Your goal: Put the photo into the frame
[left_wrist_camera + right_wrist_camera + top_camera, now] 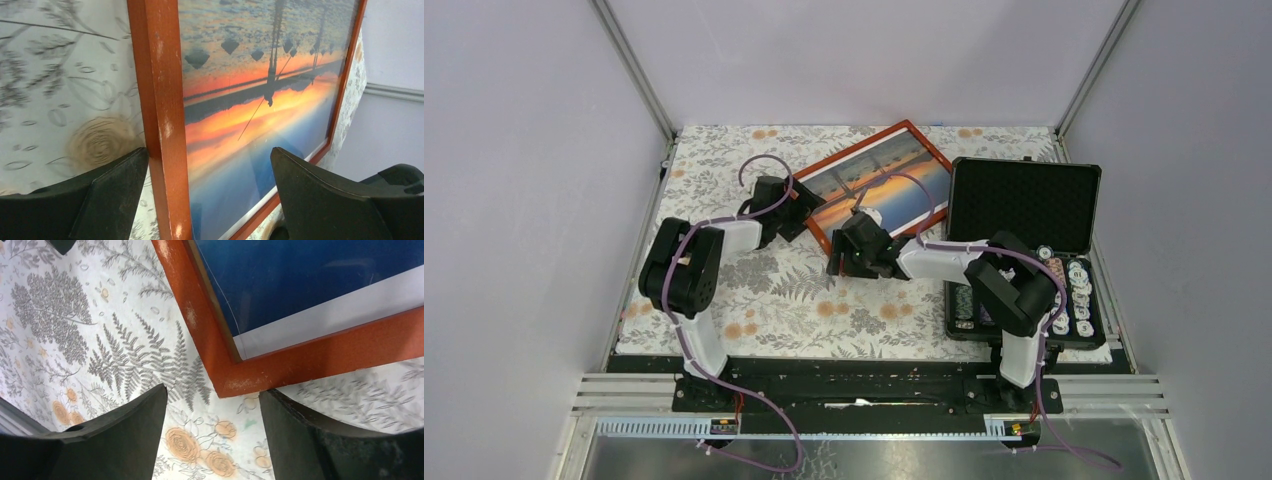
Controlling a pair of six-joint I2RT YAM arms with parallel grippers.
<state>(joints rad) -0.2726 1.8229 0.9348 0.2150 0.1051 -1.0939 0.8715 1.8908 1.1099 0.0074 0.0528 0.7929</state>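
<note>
The orange-brown wooden frame (852, 152) lies flat and turned at an angle at the back middle of the table. The sunset bridge photo (879, 185) lies picture up inside its opening. My left gripper (799, 215) is open at the frame's left side. In the left wrist view my left gripper (210, 165) straddles the frame's rail (160, 100), with one finger outside it and one over the photo (250, 100). My right gripper (839, 258) is open and empty. In the right wrist view it (212, 400) sits just short of the frame's near corner (235, 380). The photo's blue part (300, 275) and white border show there.
An open black case (1024, 200) with chips stands at the right, close to the frame's right corner. The floral cloth (774, 300) covers the table. Enclosure walls and posts ring the back and sides. Part of the right arm (400, 175) shows in the left wrist view.
</note>
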